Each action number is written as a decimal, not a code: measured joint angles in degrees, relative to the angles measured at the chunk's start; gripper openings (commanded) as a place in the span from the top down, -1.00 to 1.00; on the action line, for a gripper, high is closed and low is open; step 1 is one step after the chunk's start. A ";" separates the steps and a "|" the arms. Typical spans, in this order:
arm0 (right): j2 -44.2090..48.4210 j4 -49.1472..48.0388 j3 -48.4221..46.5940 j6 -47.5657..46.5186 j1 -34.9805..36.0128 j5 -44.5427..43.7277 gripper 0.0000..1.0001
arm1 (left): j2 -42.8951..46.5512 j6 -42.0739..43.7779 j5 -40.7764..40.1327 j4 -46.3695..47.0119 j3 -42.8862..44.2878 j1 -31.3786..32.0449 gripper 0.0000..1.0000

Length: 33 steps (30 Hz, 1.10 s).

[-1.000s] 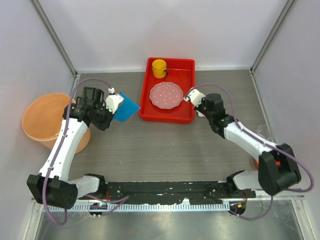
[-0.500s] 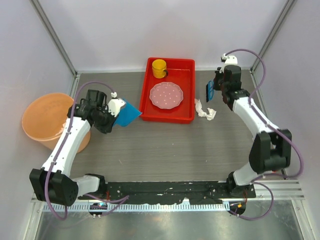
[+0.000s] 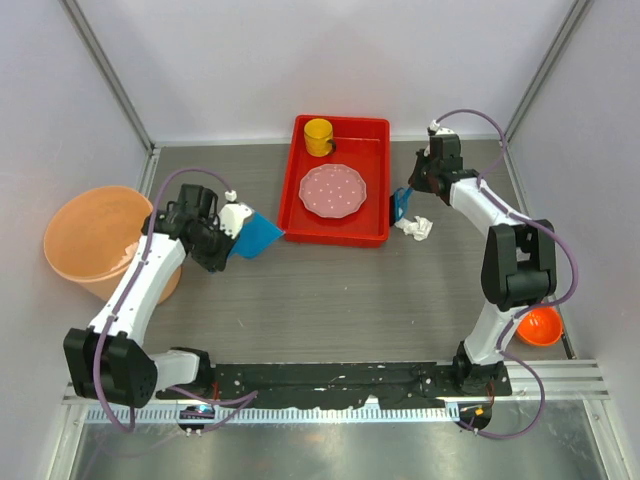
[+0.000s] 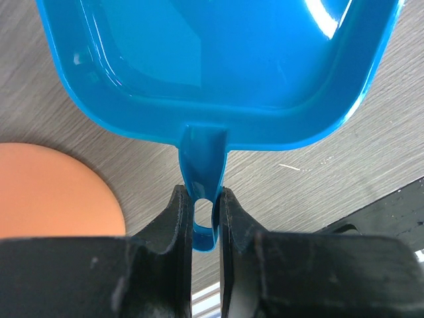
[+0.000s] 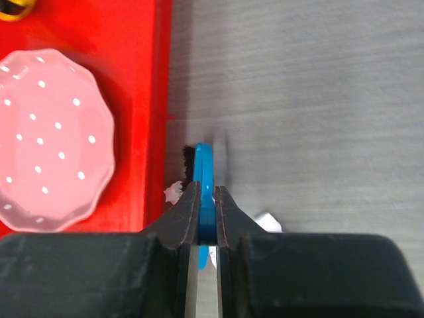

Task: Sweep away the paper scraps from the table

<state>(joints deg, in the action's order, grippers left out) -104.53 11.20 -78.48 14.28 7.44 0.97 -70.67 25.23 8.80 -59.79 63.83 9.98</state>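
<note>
White paper scraps point(image 3: 415, 228) lie on the dark wood-grain table point(image 3: 330, 290) just right of the red tray point(image 3: 340, 236). My right gripper point(image 3: 412, 186) is shut on a blue brush point(image 3: 400, 204) with black bristles, held upright beside the scraps; in the right wrist view the brush point(image 5: 204, 172) stands between my closed fingers with scrap bits point(image 5: 173, 192) on both sides. My left gripper point(image 3: 228, 228) is shut on the handle point(image 4: 203, 192) of a blue dustpan point(image 3: 255, 232), held at the left of the tray. The dustpan point(image 4: 218, 66) looks empty.
The red tray holds a pink dotted plate point(image 3: 333, 190) and a yellow cup point(image 3: 318, 136). An orange bucket point(image 3: 95, 240) stands at the left table edge. A small orange bowl point(image 3: 538, 326) sits at the right. White walls and metal rails border the table.
My right gripper swung from beside the tray out toward the back right, then came down left with the brush next to the scraps. My left gripper with the dustpan shifted slightly down.
</note>
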 measured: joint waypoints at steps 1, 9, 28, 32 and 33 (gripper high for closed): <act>0.79 0.76 0.70 0.09 0.00 -0.79 0.98 | -0.50 -0.20 0.02 0.22 -0.22 0.09 1.00; 18.25 7.41 18.23 3.72 0.00 -3.02 0.98 | -6.19 -1.16 -1.66 2.86 -3.37 7.34 1.00; 45.68 27.54 16.06 1.14 6.05 -8.94 0.98 | -7.56 0.74 -2.75 9.42 -8.55 28.68 1.00; 42.82 26.95 15.76 -4.61 6.03 -17.86 0.98 | -7.15 1.16 -2.82 11.04 -9.92 32.74 1.00; 41.81 26.12 16.41 -6.03 5.97 -19.17 0.98 | -7.17 1.20 -3.02 11.74 -10.01 33.68 1.00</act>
<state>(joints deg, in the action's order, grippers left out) -62.72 37.32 -62.06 8.25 13.41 -18.20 -77.84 26.44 5.78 -48.05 53.82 43.66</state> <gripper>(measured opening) 0.147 0.158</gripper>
